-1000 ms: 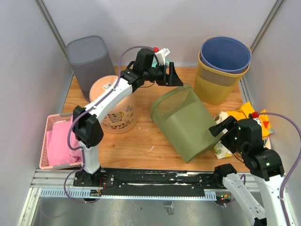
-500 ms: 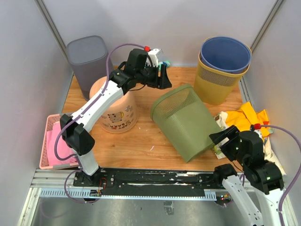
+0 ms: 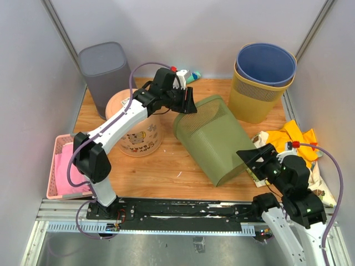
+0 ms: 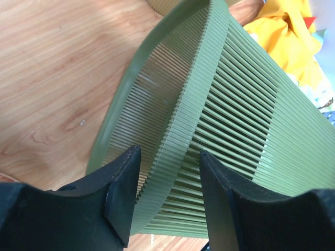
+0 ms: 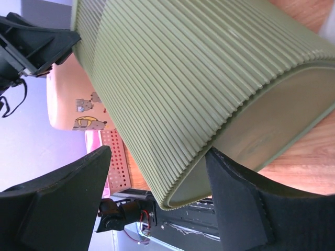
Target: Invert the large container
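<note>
Tipped green basket [image 3: 213, 138], left and right jaws spread astride it, peach bin [image 3: 138, 138] alongside

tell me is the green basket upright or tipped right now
Tipped. The green basket lies on its side: open rim toward the far left, flat base toward the near right. Not upside down yet.

From above, the bin's [image 3: 213, 138] base at 4 o'clock is only partly hidden behind the right gripper [image 3: 250, 160]. The left arm [image 3: 119, 124] covers part of the tub [image 3: 138, 141]. A teal item [image 3: 192, 76] at 12 o'clock is too small to name. The right arm [image 3: 302, 202] is cut off by the bottom edge. The left wrist view crops the bin at 12 and 3 o'clock. The right wrist view crops its mouth at 12 o'clock.
</note>
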`<state>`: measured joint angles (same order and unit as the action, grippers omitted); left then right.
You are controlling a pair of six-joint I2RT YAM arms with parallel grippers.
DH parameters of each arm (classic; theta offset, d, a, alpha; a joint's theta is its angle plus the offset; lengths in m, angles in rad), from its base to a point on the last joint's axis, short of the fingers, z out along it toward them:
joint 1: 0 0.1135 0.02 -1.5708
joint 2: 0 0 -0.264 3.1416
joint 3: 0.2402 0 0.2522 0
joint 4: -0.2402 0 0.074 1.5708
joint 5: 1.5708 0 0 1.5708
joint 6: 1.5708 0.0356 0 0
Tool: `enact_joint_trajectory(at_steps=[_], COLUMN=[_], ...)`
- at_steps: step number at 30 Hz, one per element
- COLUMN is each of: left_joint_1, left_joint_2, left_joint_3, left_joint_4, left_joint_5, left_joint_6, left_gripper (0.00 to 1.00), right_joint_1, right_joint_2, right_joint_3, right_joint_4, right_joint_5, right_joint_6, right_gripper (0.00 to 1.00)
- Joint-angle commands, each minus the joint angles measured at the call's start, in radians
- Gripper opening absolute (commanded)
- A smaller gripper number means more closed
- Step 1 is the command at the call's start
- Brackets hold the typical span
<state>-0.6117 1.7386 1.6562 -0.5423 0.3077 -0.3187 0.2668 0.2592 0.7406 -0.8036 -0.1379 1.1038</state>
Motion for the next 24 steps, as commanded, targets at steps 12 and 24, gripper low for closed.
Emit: enact_joint_trajectory(at_steps=[12, 24], left_joint_1=[-0.010, -0.014], left_joint_2=[0.076, 0.089], left_joint_3=[-0.076, -0.119], left_joint_4=[0.090, 0.195], left_joint_5=[0.044, 0.080], left_joint_6=[0.002, -0.086], left_gripper=[0.51, 0.53], right_joint_1=[-0.010, -0.009], right_joint_2=[0.093, 0.331], right_joint_3=[0.100, 0.215], right_joint_4=[0.377, 0.572], right_joint_5=[-0.198, -0.175], right_joint_6=[-0.043, -0.165], right_gripper=[0.73, 0.73])
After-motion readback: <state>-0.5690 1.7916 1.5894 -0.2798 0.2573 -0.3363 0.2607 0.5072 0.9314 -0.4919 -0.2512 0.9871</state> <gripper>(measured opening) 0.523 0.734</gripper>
